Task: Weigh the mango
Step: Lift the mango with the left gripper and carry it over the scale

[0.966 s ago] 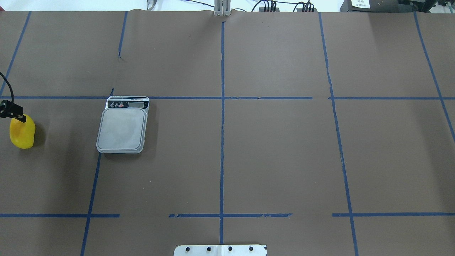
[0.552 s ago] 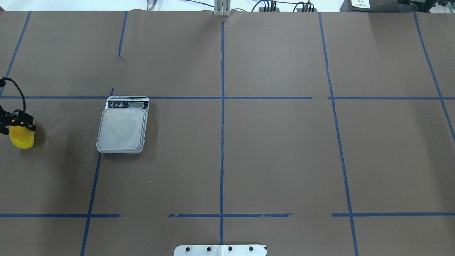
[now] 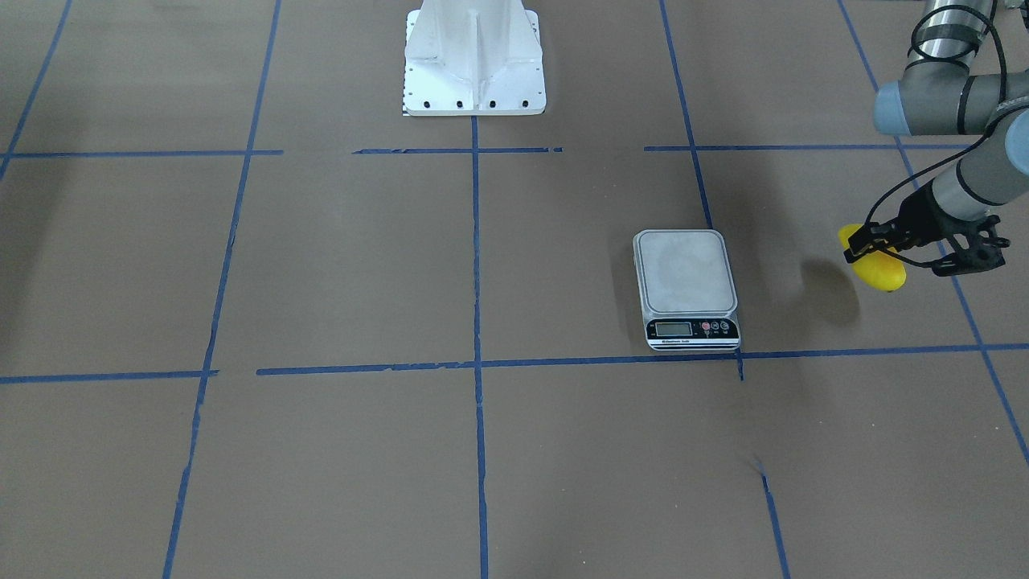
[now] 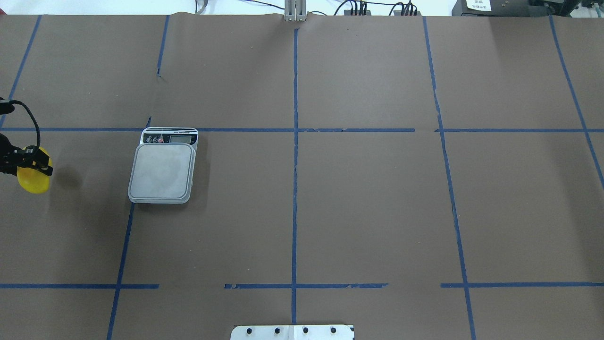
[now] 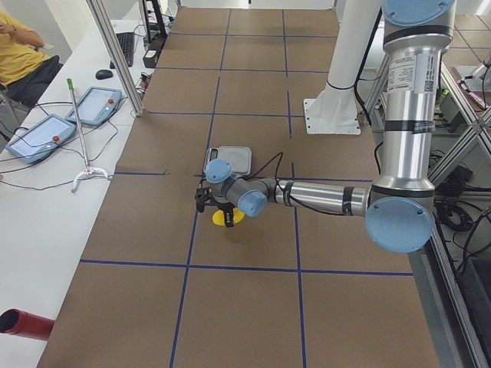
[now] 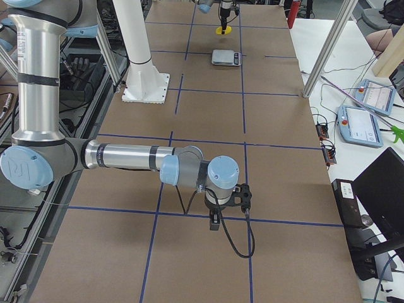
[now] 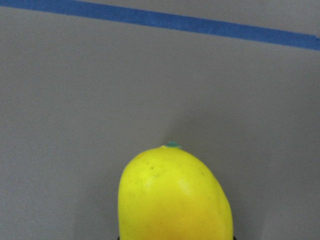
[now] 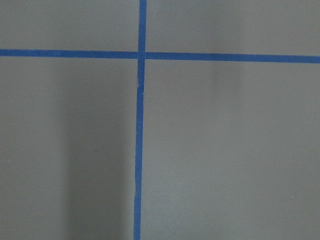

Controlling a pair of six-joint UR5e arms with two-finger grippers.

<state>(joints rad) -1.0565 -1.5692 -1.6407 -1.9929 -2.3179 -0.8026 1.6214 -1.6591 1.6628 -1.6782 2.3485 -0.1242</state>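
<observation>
The mango [image 4: 34, 182] is bright yellow and hangs in my left gripper [image 4: 33, 163] over the table's left part. The gripper is shut on its upper part. In the front-facing view the mango [image 3: 882, 272] is off the table, with its shadow lying apart to the side, and the left gripper [image 3: 872, 245] clamps it. The left wrist view shows the mango's [image 7: 175, 200] free end over brown paper. The kitchen scale [image 4: 163, 171] stands to the right with a bare platform; it also shows in the front-facing view [image 3: 685, 273]. My right gripper [image 6: 218, 211] hovers low over the table far away; I cannot tell its state.
The robot's white base plate [image 3: 474, 56] stands at the table's middle near edge. Blue tape lines [image 4: 295, 141] divide the brown paper into squares. Teach pendants [image 5: 57, 126] and cables lie on a side bench.
The left gripper has closed on the mango and lifted it off the table, shifting slightly right. The mango's shadow now lies apart from it. The scale has not moved.
</observation>
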